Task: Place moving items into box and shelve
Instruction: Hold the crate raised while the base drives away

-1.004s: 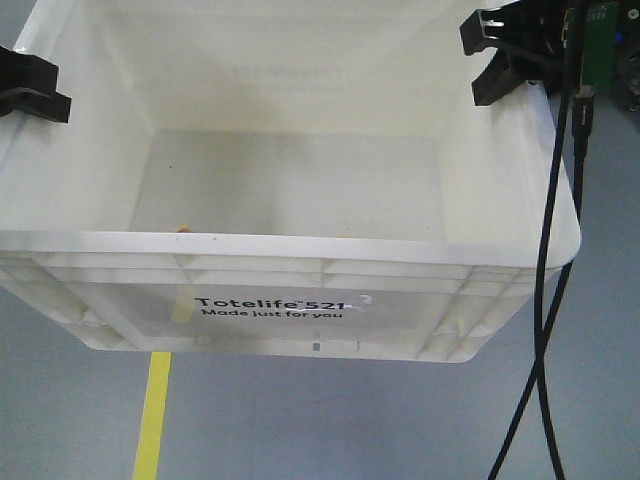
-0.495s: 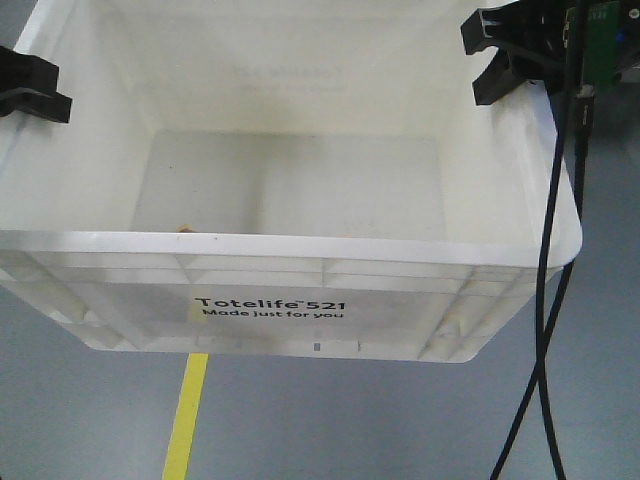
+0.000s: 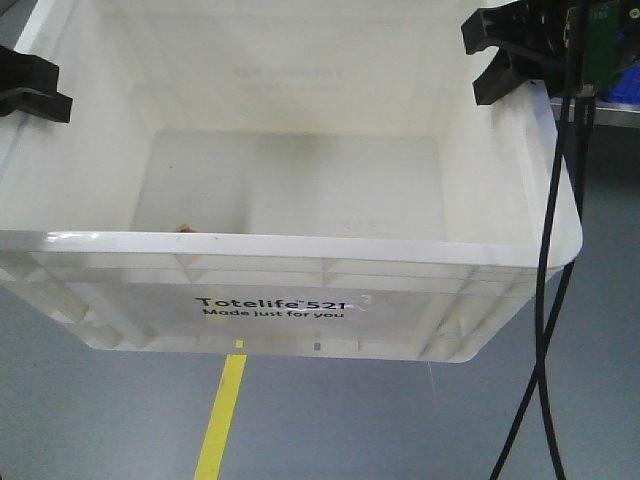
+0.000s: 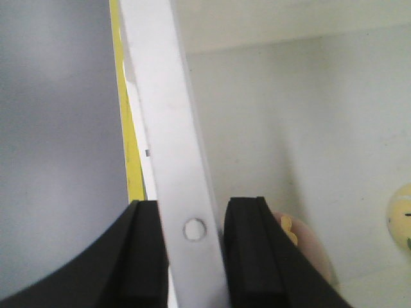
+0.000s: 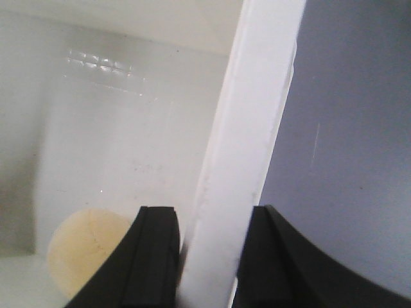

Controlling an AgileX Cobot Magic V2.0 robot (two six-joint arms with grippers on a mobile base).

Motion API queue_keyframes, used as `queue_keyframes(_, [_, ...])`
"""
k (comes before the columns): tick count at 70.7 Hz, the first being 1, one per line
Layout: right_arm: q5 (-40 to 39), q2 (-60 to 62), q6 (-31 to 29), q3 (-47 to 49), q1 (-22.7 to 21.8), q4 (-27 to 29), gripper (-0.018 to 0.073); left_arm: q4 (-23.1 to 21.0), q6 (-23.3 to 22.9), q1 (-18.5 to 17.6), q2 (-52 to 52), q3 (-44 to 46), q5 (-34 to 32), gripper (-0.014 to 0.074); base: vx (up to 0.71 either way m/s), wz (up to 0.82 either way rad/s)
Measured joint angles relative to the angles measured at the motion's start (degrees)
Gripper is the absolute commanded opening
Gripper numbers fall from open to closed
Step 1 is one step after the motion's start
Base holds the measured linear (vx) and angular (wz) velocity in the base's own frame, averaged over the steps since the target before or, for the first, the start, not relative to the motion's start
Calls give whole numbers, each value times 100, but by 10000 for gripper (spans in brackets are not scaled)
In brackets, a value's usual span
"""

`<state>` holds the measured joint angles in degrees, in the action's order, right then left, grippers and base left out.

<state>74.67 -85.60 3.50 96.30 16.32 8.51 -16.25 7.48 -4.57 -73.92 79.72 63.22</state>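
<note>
Snugly astride smooth white plastic box point(image 3: 300, 268) rim, blocky black left tool point(image 4: 192, 256)

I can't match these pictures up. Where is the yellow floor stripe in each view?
Front view: yellow stripe on the floor under the crate, bottom left of centre.
Left wrist: thin strip just left of the rim, upper left.
Right wrist: not in it.
Shared landmark: the white crate's rim.

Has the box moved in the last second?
Yes: against the yellow floor line, the box has shifted left in the front view.
</note>
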Motion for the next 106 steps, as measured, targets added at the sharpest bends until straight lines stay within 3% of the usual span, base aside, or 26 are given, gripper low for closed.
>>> queue_keyframes(106, [0, 9, 0, 0, 0, 0, -12, 4, 0, 0, 0, 0, 0, -17, 44, 15])
